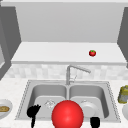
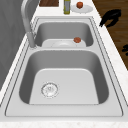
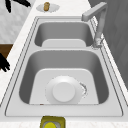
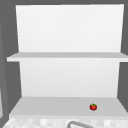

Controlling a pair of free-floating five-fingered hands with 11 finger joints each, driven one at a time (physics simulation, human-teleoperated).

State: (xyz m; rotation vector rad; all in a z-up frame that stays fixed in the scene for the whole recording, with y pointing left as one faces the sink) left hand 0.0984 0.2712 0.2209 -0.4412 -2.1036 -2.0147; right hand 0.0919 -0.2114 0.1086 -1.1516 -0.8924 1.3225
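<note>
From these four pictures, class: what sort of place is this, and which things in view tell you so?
Most likely a kitchen sink area, rendered in a simulator. A steel double-basin sink with a faucet sits in a pale counter, a white plate lies in the right basin, and a tomato rests on the open shelf above.

Items before you: tomato point(image 1: 92, 53) at right on the shelf point(image 1: 50, 53); faucet point(image 1: 72, 71) at centre; yellow-green bottle point(image 1: 123, 94) at right edge; bread plate point(image 1: 3, 108) at lower left.

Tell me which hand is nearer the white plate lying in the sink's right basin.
Right. The right hand hovers just in front of the white plate; the left hand is across the left basin.
</note>
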